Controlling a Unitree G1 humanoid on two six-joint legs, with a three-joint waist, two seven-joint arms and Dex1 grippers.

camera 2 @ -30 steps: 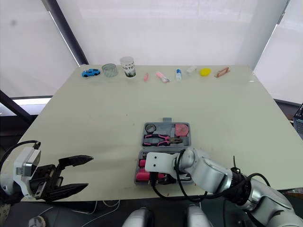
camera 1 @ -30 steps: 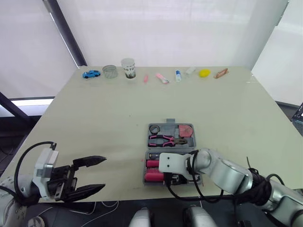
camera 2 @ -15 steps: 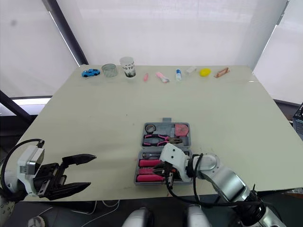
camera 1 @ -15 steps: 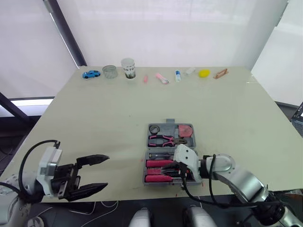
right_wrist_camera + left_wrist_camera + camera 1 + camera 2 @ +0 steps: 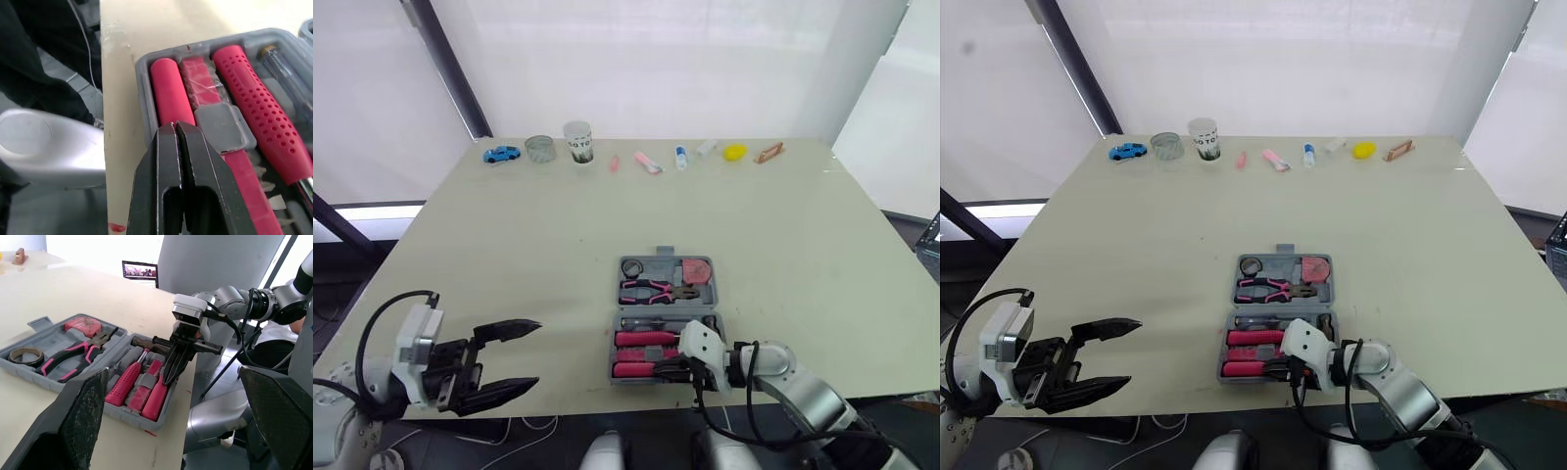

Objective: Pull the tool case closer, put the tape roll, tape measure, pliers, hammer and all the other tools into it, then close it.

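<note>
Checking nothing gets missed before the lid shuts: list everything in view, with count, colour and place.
Grey plastic tool case: one, open, near table edge.
Pink-and-black pliers: one, case's far half.
Dark tape roll: one, far half, left corner.
Red tape measure: one, far half, right corner.
Pink-handled tools: at least two, near half.
Blue toy car: one, far edge, leftmost.
Clear cup: one, beside the car.
White paper cup: one, beside the clear cup.
Small pink items: two, far edge.
Blue-capped bottle: one, far edge.
Yellow object: one, far edge.
Brown object: one, far edge, rightmost.
Cream table: one.
Left gripper: black fingers open, table's near left edge.
Right gripper: black fingers shut, over case's near half.
</note>
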